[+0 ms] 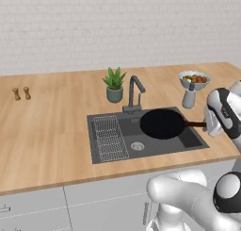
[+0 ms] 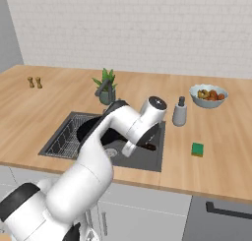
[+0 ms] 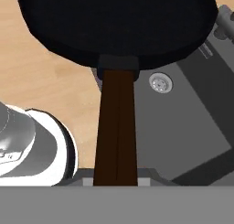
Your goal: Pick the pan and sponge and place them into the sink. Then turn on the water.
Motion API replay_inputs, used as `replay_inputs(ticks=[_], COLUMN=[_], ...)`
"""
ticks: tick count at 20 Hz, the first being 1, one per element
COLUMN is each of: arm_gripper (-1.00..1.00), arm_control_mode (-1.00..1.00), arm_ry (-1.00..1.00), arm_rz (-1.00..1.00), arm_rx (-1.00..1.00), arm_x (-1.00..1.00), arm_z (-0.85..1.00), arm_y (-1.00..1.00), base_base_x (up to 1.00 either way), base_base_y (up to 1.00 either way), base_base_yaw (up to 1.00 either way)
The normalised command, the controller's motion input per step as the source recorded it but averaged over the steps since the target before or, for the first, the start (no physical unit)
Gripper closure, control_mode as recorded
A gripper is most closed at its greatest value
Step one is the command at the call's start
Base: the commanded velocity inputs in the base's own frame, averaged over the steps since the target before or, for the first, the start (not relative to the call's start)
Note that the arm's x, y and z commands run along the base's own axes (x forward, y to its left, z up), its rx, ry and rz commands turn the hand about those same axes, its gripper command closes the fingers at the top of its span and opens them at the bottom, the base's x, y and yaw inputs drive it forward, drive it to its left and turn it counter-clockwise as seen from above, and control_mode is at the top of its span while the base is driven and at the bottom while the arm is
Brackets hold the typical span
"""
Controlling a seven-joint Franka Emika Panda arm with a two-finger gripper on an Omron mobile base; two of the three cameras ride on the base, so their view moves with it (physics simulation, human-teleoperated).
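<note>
My claw [image 3: 115,179] is clamped on the end of the pan's long dark handle; the hand view looks straight up the handle to where it joins the black pan [image 1: 161,123]. I hold the pan level above the sink [image 1: 106,155], over its right half, with the handle running out to the right toward my wrist. Below the pan lies the round metal drain [image 1: 137,145], and the wire rack [image 1: 109,138] fills the basin's left part.

I judge this to be the first step, nearly done: the pan is carried over the basin but not yet set down. The next move calls for lowering it until it rests on the basin floor, then letting go of the handle and drawing back clear of the faucet [image 1: 134,90] at the far rim.

The sponge [image 2: 197,149] is on the counter right of the sink, well apart from it, near the front edge. It comes after the pan. No water runs from the faucet.

My own arm hides most of the pan in the right base view, and my fingertips are cut off at the bottom of the hand view.
</note>
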Motion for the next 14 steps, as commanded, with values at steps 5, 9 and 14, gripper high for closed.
replay_inputs(ticks=[5,9,14], arm_gripper=[1.0,1.0,1.0], arm_control_mode=[-1.0,-1.0,-1.0], arm_ry=[0.0,0.02,0.01], arm_rz=[0.09,0.01,0.0], arm_rx=[0.0,0.0,0.0], arm_x=[0.53,0.52,0.5], arm_z=[-0.47,-0.4,-0.4], arm_y=[0.0,0.0,0.0], base_base_x=[0.0,0.0,0.0], base_base_y=[0.0,0.0,0.0], base_base_yaw=[0.0,0.0,0.0])
